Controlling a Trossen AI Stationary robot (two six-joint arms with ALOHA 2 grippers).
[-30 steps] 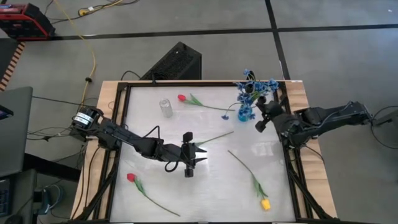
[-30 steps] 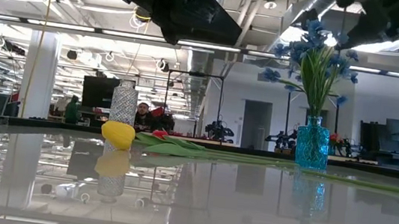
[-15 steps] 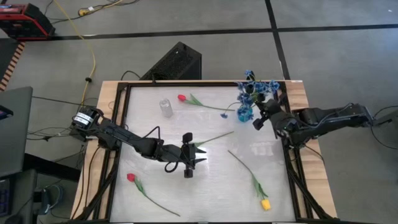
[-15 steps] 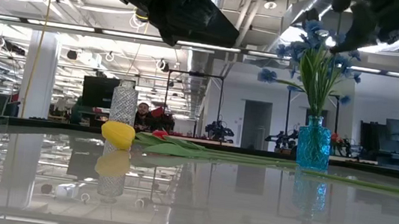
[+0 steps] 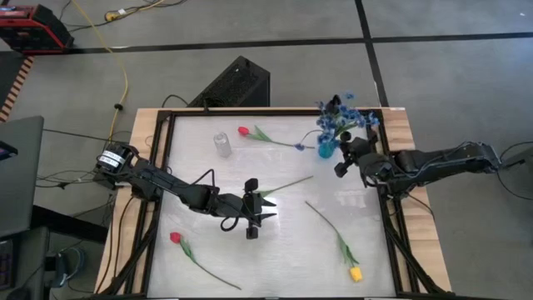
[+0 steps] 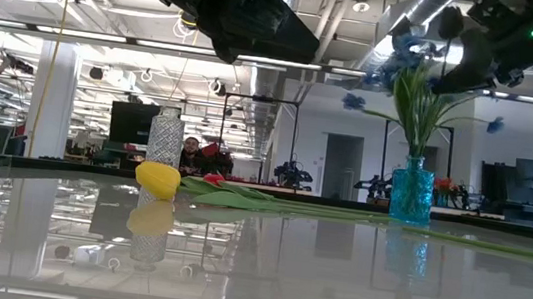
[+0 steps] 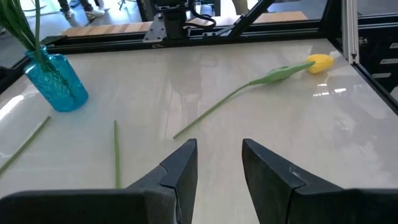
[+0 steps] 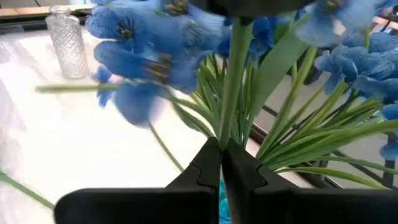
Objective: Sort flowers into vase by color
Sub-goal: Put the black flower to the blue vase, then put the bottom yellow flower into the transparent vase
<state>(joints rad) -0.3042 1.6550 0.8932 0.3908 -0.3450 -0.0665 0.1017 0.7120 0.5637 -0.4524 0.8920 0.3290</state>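
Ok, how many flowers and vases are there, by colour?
Red tulips: 2
Yellow tulip: 1
Blue sprig bunch: 1
Green stem, head unseen: 1
Blue vase: 1
Clear vase: 1
Total: 7

Bright, even overhead lighting with a glossy, mirror-like counter (image 6: 253, 269)

Ceiling strip lights reflect as pale glare streaks on the counter ahead of the left jaws; shadows are faint. Blue blossoms (image 8: 155, 43) just above the closed right jaws are smeared and out of focus, and the low view's blue flowers (image 6: 427, 62) show motion blur
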